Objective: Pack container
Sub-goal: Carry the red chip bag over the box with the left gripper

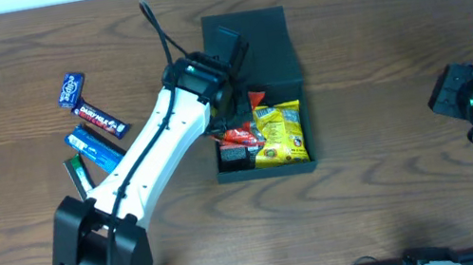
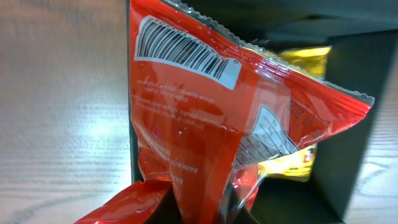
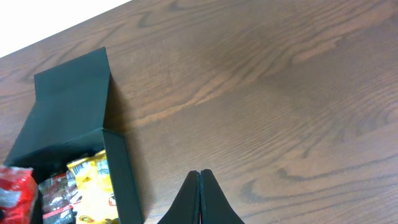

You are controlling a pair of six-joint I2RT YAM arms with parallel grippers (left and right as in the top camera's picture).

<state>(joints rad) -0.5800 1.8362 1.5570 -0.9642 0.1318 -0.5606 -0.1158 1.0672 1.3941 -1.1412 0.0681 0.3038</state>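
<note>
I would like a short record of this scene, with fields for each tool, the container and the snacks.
left tool: shut on the red packet, above the open container
right tool: shut, empty, away from the container
in container: yellow packet
on table: four loose snacks, left of the container
</note>
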